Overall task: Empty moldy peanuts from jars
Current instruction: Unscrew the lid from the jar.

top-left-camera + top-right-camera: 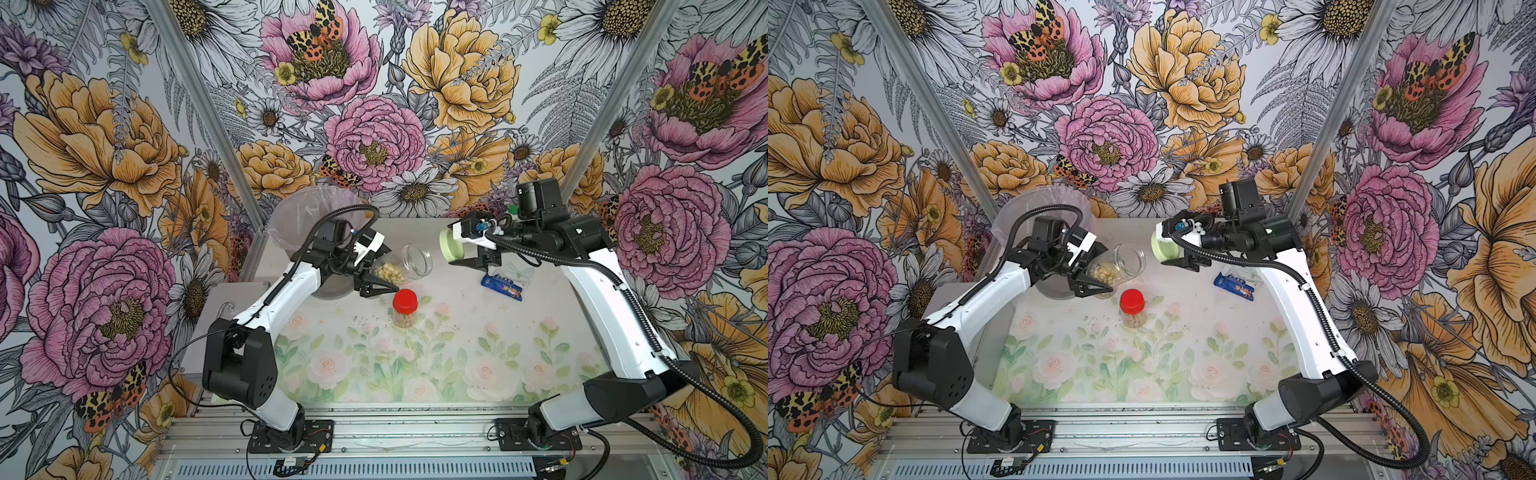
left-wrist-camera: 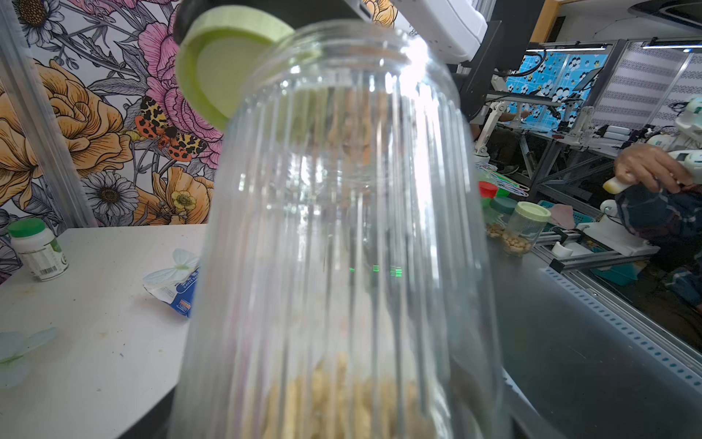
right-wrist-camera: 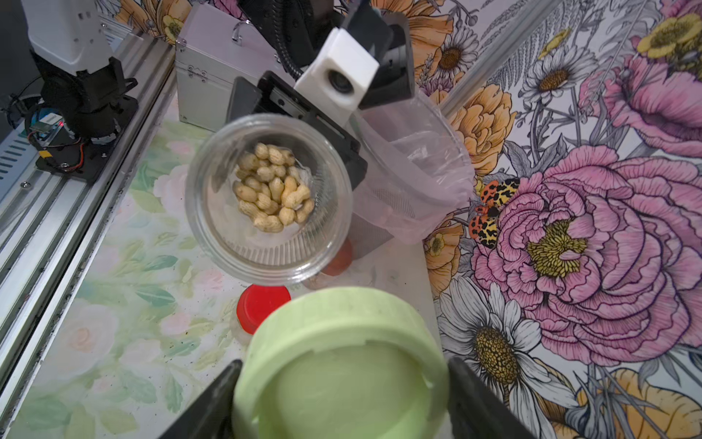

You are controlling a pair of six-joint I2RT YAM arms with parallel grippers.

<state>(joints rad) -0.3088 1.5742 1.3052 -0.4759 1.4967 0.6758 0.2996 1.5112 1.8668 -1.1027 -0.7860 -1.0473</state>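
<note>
Being clamped round its lower body by the left gripper (image 1: 380, 269), jaws fairly wide, an open jar (image 1: 415, 261) is being held tilted just behind the red-lidded jar (image 1: 404, 309). Peanuts (image 3: 271, 190) are being held in its bottom end. A light green lid (image 3: 342, 342) is being pinched across its rim by the right gripper (image 3: 343, 403), partly closed, behind and right of the red-lidded jar.

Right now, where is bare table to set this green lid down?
Widest free patch: the near half of the table, between the red-lidded jar and the front rail. A smaller gap lies between that jar and the blue packet. Crowded: the far left, where the lined bucket, left pincer and open peanut jar bunch.
</note>
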